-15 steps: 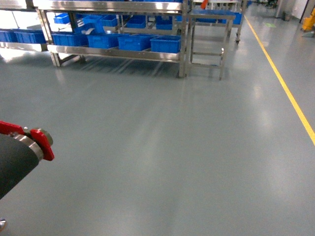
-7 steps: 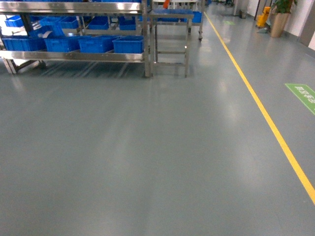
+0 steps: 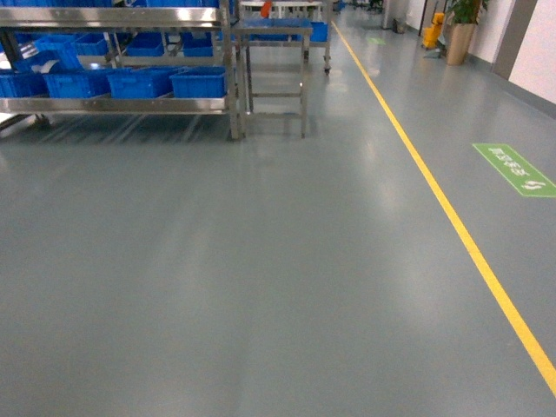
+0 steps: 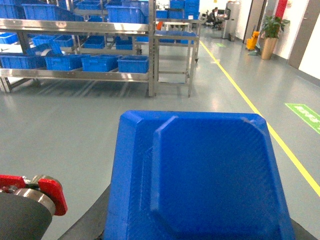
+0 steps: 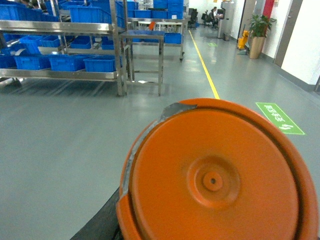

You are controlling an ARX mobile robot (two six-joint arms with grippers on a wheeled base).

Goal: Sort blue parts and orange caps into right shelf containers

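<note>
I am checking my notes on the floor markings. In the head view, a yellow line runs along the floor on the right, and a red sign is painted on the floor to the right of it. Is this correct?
Not quite. The sign painted on the floor is green, not red, as the head view shows. The rest holds: the yellow line runs along the floor on the right, and the sign lies to the right of it.

A shelf rack (image 3: 113,61) stands far left across the floor (image 3: 261,261), bins (image 3: 198,82) in a row on its lower shelf; a small metal stand (image 3: 274,61) sits just right of it; a floor line (image 3: 434,187) runs right of both; a floor sign (image 3: 514,168) lies beyond that line; a potted plant (image 3: 460,26) stands far right.
</note>
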